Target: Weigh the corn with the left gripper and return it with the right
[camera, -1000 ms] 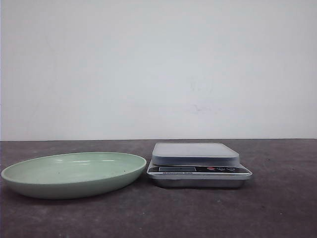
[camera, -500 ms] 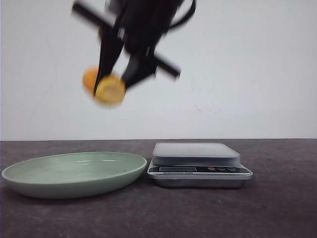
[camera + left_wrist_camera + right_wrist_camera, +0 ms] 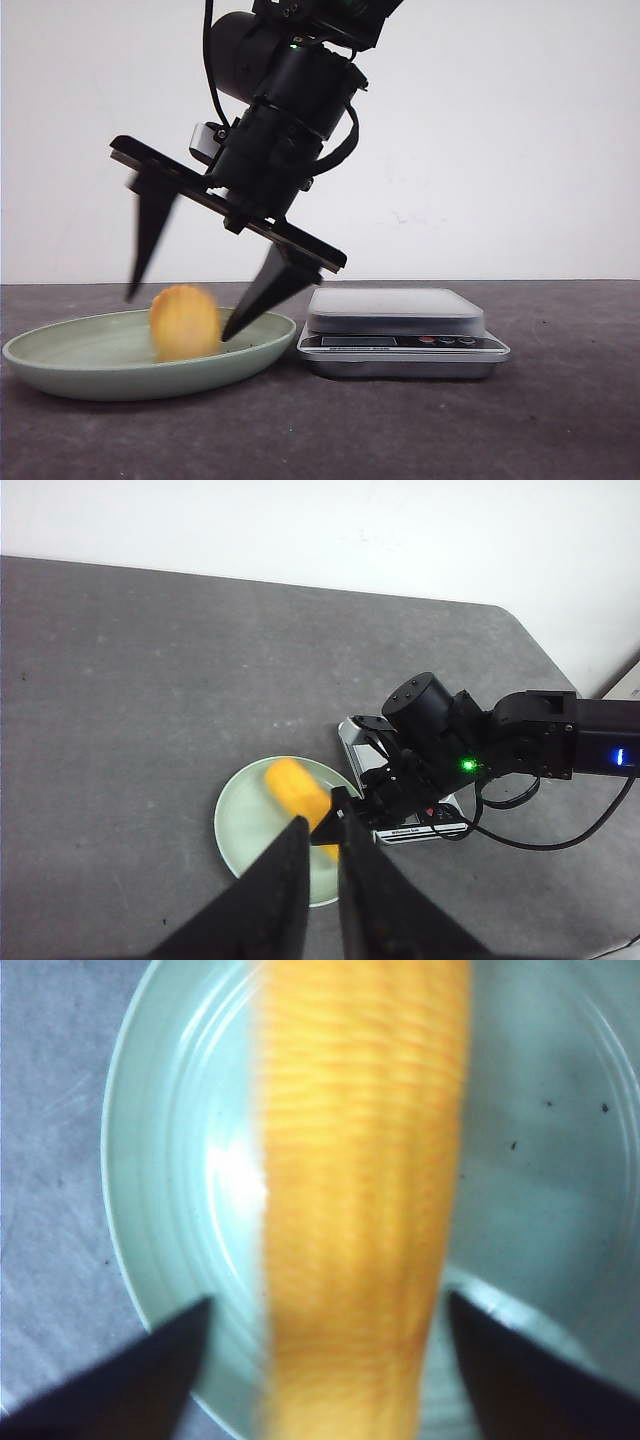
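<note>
Over at the left side of the table (image 3: 560,420) sits the green plate (image 3: 60,370), and the corn (image 3: 185,322) is in it, lying on its side near the plate's middle and blurred, so likely not settled. The right gripper (image 3: 180,316) straddles it, fingers spread wide and touching nothing, which reads as the return step at its release. That arm leans down steeply from above, wrist tilted. Just beside the plate's right rim, the scale (image 3: 395,310) is bare. The left gripper (image 3: 320,815) hangs high, well apart, fingers almost together and holding nothing.
</note>
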Tool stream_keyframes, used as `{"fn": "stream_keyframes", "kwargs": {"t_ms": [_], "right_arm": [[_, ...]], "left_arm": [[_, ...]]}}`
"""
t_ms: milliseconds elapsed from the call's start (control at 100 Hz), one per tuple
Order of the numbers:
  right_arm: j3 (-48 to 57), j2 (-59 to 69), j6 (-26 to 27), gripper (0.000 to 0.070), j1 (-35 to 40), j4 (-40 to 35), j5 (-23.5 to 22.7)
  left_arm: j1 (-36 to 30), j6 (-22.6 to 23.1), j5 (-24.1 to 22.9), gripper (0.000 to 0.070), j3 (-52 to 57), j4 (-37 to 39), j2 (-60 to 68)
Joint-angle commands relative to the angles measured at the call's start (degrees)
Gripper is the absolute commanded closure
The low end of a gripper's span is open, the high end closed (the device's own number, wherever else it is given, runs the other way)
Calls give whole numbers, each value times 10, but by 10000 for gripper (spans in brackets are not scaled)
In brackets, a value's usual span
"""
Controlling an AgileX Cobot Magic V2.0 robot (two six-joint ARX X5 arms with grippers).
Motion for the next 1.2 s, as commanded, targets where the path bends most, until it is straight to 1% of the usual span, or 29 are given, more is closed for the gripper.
{"fn": "stream_keyframes", "kwargs": {"t_ms": [0, 110, 250, 340, 370, 410, 440, 470, 530, 560, 580, 610, 640, 690, 750, 870, 950, 1020, 1070, 1130, 1190], "right_arm": [[11, 11, -9, 44, 6, 12, -3], [19, -9, -36, 44, -15, 13, -20], [64, -50, -50, 44, -57, -2, -32], [107, -87, -85, 48, -83, -26, -30], [122, -102, -102, 69, -91, -38, -27], [139, -121, -129, 154, -100, -58, -21], [149, -139, -153, 247, -104, -73, -8], [154, -159, -179, 355, -108, -85, 12], [154, -201, -229, 572, -110, -106, 68], [154, -222, -252, 655, -110, -117, 103], [154, -236, -263, 697, -110, -123, 127], [153, -257, -272, 700, -109, -129, 156], [152, -278, -278, 700, -107, -129, 174], [149, -312, -290, 700, -104, -122, 183], [141, -356, -316, 700, -97, -99, 186], [94, -449, -391, 700, -77, -10, 185], [41, -507, -434, 700, -67, 65, 189], [-10, -551, -440, 700, -66, 119, 216], [-41, -575, -440, 700, -68, 136, 235], [-67, -596, -440, 700, -68, 139, 250], [-76, -608, -440, 700, -69, 115, 266]], "left_arm": [[-3, 1, -2, 685, 5, -30, 3], [-3, 1, -2, 685, -2, -30, 3], [-3, 1, -2, 685, -17, -30, 3], [-3, 1, -2, 685, -31, -30, 3], [-3, 0, -1, 685, -35, -30, 3], [-3, -2, -2, 685, -40, -30, 3], [-3, -4, -2, 685, -44, -30, 3], [-3, -5, -2, 685, -47, -30, 3], [-3, -6, -2, 685, -53, -30, 3], [-3, -6, -2, 685, -56, -30, 3], [-3, -7, -4, 685, -58, -30, 3], [-3, -10, -9, 685, -61, -30, 3], [-3, -14, -19, 685, -64, -30, 3], [-3, -19, -36, 685, -67, -30, 3], [-3, -18, -52, 685, -70, -30, 3], [-3, -16, -78, 685, -70, -30, 3], [-3, -16, -108, 685, -71, -30, 3], [-3, -16, -131, 685, -71, -30, 3], [-3, -16, -137, 685, -71, -30, 3], [-3, -16, -138, 685, -71, -30, 3], [-3, -17, -139, 685, -71, -30, 3]]}}
